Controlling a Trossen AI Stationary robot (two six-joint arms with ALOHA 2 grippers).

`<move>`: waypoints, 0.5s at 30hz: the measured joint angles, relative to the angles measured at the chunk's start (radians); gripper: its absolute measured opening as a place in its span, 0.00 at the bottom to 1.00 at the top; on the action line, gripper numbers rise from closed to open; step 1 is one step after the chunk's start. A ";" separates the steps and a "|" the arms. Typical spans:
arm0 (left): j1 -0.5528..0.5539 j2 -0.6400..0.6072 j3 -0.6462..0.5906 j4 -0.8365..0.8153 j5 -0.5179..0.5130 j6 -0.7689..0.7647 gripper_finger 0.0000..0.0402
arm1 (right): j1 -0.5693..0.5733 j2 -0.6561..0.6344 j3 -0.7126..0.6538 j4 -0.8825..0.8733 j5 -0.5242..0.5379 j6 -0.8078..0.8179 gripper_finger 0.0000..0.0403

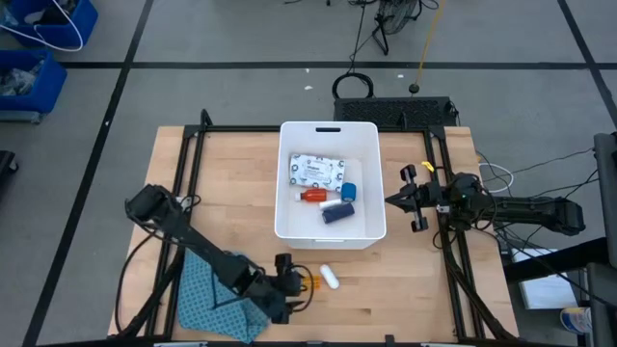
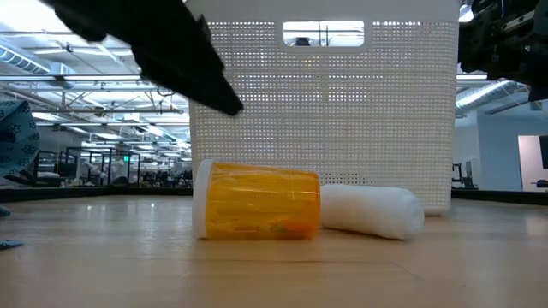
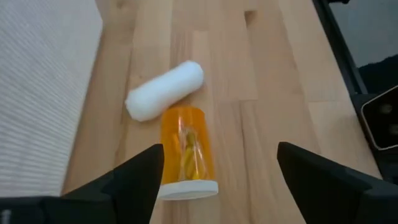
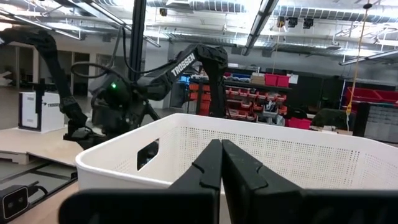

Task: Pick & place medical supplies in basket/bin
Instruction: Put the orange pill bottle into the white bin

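Two items lie on the wooden table [image 1: 405, 280] outside the white tub [image 1: 287, 217], low in the middle of the high view: an orange pill bottle [image 1: 310, 281] and a white cylinder [image 1: 329, 278]. The bottle is see-through amber with a white cap, lying on its side; in the low view its cap faces the left of the frame and the soft, rounded cylinder touches its other end. The left gripper [image 3: 214, 177] hangs just above the bottle with its fingers spread wide, one on each side of it, touching nothing.

Inside the tub, in the centre of the high view, rest a white printed packet [image 1: 317, 171], a red bottle [image 1: 310, 195], a blue tape roll [image 1: 349, 191], another white cylinder [image 1: 333, 203] and a dark blue strip [image 1: 336, 214].

At right of the tub waits the right gripper [image 4: 221, 163], fingers pressed together and empty. A blue patterned cloth [image 1: 207, 299] lies at lower left.
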 joint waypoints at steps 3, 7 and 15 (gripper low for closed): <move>0.020 0.023 0.000 0.010 0.043 -0.003 0.81 | 0.000 0.000 0.000 0.000 0.000 -0.002 0.00; 0.043 0.048 0.000 -0.008 0.056 0.008 0.81 | 0.000 0.000 0.000 0.000 -0.001 -0.002 0.00; 0.090 0.113 0.000 0.013 0.132 0.023 0.81 | 0.000 0.000 -0.001 -0.012 -0.001 -0.002 0.00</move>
